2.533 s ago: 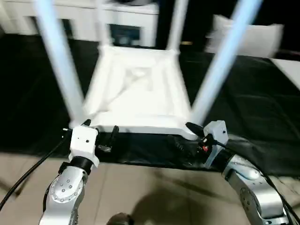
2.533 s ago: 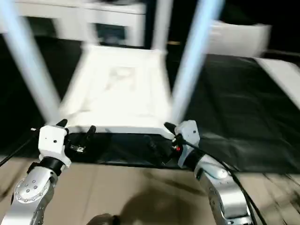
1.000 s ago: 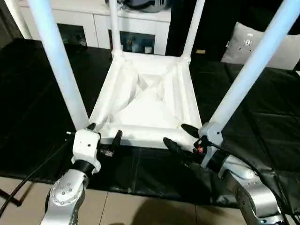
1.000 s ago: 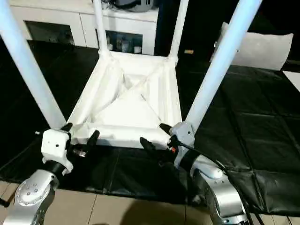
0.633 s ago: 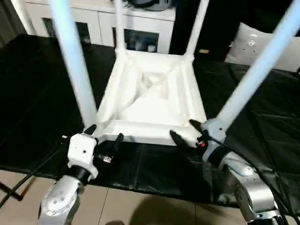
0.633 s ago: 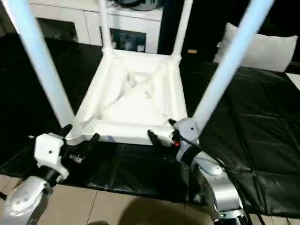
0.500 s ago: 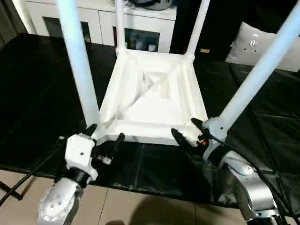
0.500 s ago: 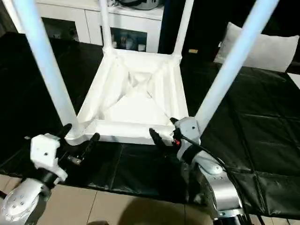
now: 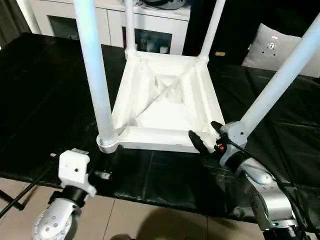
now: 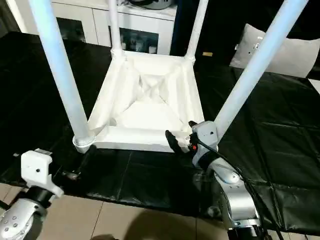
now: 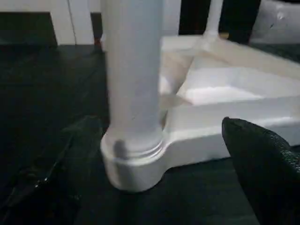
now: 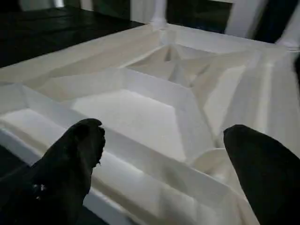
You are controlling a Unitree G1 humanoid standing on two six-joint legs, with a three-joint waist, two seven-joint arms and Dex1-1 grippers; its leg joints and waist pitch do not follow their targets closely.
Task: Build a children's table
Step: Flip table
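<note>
Left gripper (image 11: 154,187): your fingers are spread, low, just short of the near-left leg (image 9: 95,75).
Right gripper (image 9: 206,136): yours is spread wide at the near-right corner.
Children's table (image 9: 167,102): upside down on the black mat (image 9: 45,100), legs up.

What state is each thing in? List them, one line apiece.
children's table: upside down on the black mat, all four legs standing in their corner sockets.
left gripper: open, empty, facing the near-left leg.
right gripper: open, empty, at the table's near-right corner.
cabinet: glass doors shut.
</note>
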